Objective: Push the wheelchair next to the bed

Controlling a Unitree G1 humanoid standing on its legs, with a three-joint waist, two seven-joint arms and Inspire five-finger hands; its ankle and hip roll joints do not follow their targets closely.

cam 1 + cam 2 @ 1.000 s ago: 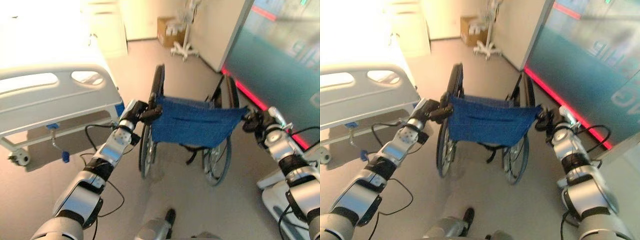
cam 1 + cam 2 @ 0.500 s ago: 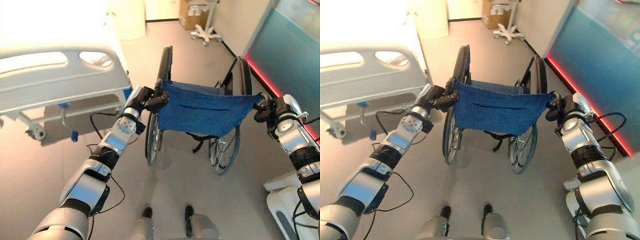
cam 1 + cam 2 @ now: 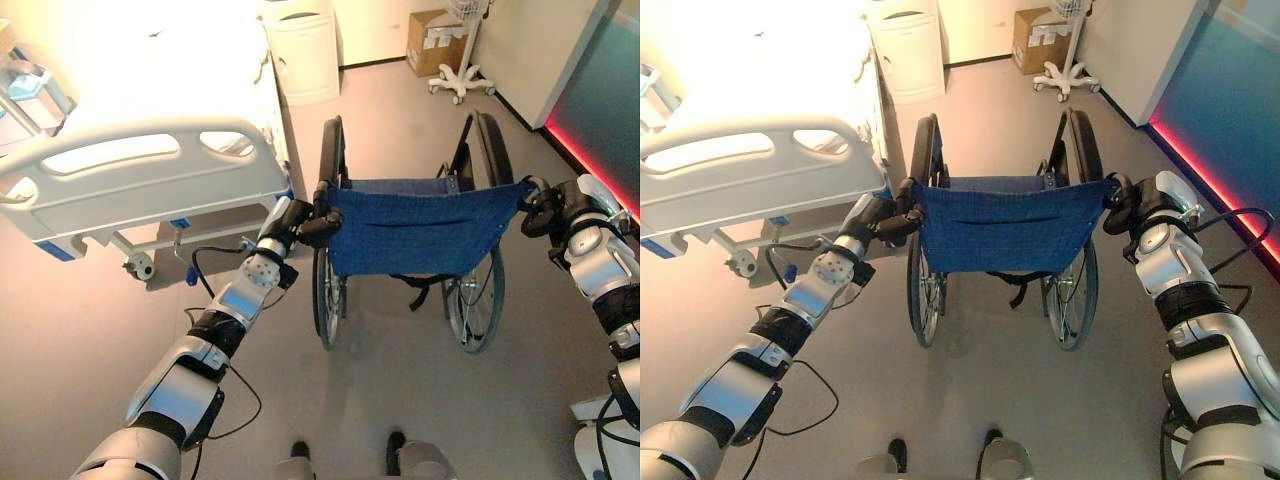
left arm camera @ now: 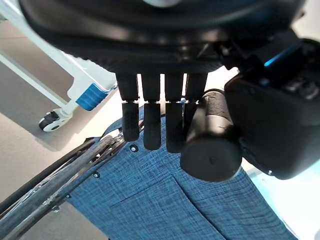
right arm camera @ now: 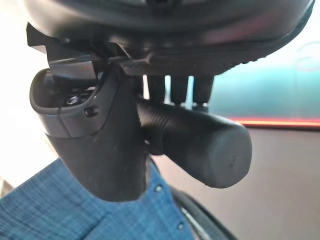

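Note:
A wheelchair (image 3: 420, 225) with a blue cloth back and large dark wheels stands on the floor right in front of me. My left hand (image 3: 308, 227) is shut on its left push handle (image 4: 210, 140), fingers curled over the black grip. On the other side my right hand (image 3: 545, 212) is shut on the right push handle (image 5: 200, 145). The white hospital bed (image 3: 150, 170) lies to the left; its footboard end is level with the chair's left wheel (image 3: 328, 290), a narrow gap apart.
A white bedside cabinet (image 3: 300, 50) stands at the head of the bed. Farther back are a cardboard box (image 3: 432, 30) and a wheeled stand (image 3: 458, 82). A wall with a red light strip (image 3: 590, 160) runs along the right. Open floor lies ahead of the chair.
The whole picture has shifted as I turned left with the chair. The chair now stands straighter and closer alongside the bed's foot end. Both hands keep their hold.

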